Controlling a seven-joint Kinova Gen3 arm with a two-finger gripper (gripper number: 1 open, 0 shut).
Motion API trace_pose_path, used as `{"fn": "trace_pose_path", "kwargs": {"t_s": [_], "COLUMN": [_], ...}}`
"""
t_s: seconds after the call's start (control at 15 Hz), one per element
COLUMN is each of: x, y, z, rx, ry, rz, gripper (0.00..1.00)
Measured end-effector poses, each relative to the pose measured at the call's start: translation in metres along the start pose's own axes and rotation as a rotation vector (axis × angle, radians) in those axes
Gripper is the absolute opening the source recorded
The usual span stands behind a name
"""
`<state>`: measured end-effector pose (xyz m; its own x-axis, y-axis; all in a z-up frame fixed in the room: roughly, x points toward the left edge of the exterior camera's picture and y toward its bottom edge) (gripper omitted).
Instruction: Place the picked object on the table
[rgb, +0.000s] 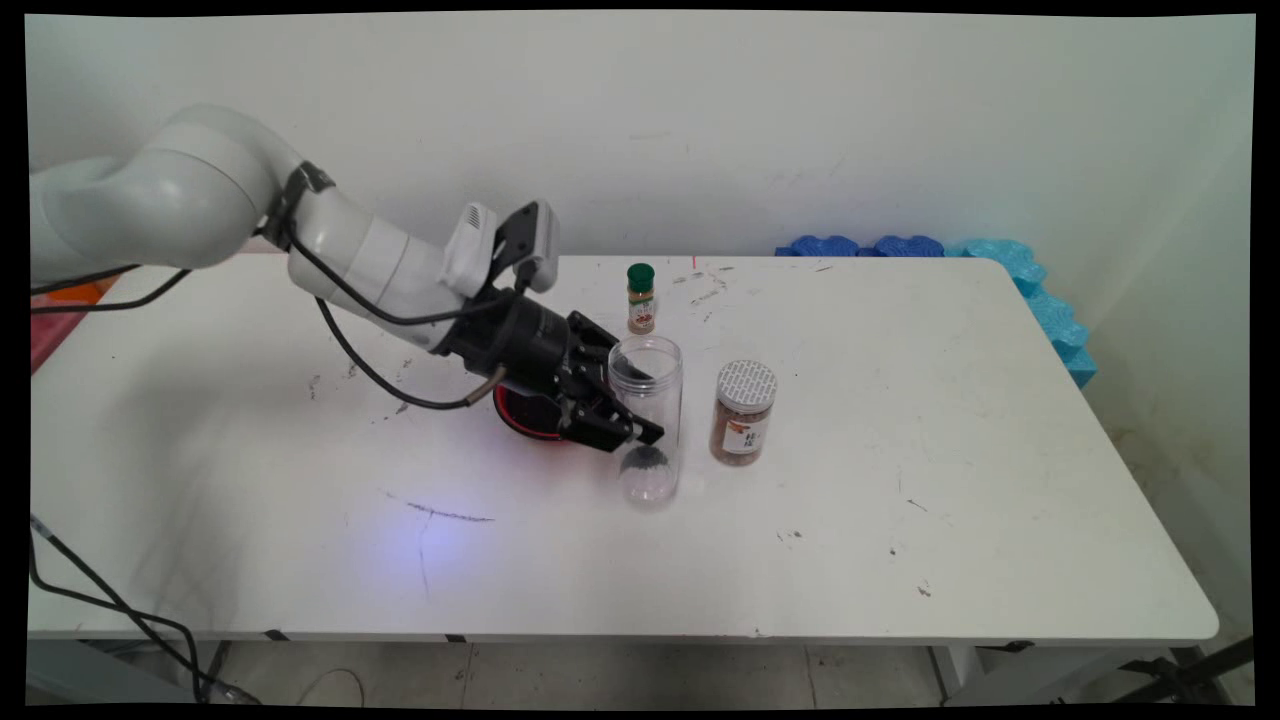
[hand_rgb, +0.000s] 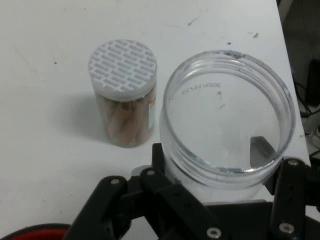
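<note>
- Main view: gripper (rgb: 640, 405) low over the table (rgb: 900, 520), reaching in from the left, its black fingers on either side of a clear open-topped jar (rgb: 648, 400) near table centre.
- Jar upright, no lid on it; one fingertip shows in front of the jar wall, the other behind it near the rim.
- Just right of the jar, apart from it: a spice jar (rgb: 743, 413) with a grey patterned cap and brown contents, upright.
- Behind the clear jar, toward the wall: a small green-capped bottle (rgb: 641, 297), upright, standing alone.
- A red-and-black round object (rgb: 520, 412) lies on the table under the gripper body, mostly hidden; what it is cannot be told.
- Blue foam pieces (rgb: 1030, 280) line the table's far right corner.
- Hand view: looks down into the clear jar (hand_rgb: 227, 125); its mouth is open and the inside is bare, with printed digits showing through the bottom.
- Gripper (hand_rgb: 220, 200) linkage sits close on both sides of the jar body below the rim; the jaws are drawn in around the jar and appear to clasp it.
- Spice jar (hand_rgb: 125, 95) to the jar's left here, clear gap between them; brown sticks inside, which the main view does not resolve.
- Red rim of the round object (hand_rgb: 35, 232) at bottom left.
- Green-capped bottle and foam are out of this view.
</note>
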<state>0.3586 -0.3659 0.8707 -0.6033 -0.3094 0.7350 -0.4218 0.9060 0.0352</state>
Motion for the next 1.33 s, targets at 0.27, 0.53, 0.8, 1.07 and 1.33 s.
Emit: {"fn": "trace_pose_path", "kwargs": {"t_s": [0.27, 0.53, 0.8, 1.07, 1.33], "x": [-0.006, -0.012, -0.016, -0.018, -0.019], "y": [0.002, 0.004, 0.006, 0.007, 0.007], "z": [0.011, 0.018, 0.023, 0.027, 0.030], "rx": [0.002, 0.002, 0.001, 0.001, 0.003], "ry": [-0.019, -0.030, -0.039, -0.043, -0.043], "rz": [-0.002, -0.003, -0.006, -0.009, -0.014], "gripper": [0.00, 0.00, 0.00, 0.00, 0.00]}}
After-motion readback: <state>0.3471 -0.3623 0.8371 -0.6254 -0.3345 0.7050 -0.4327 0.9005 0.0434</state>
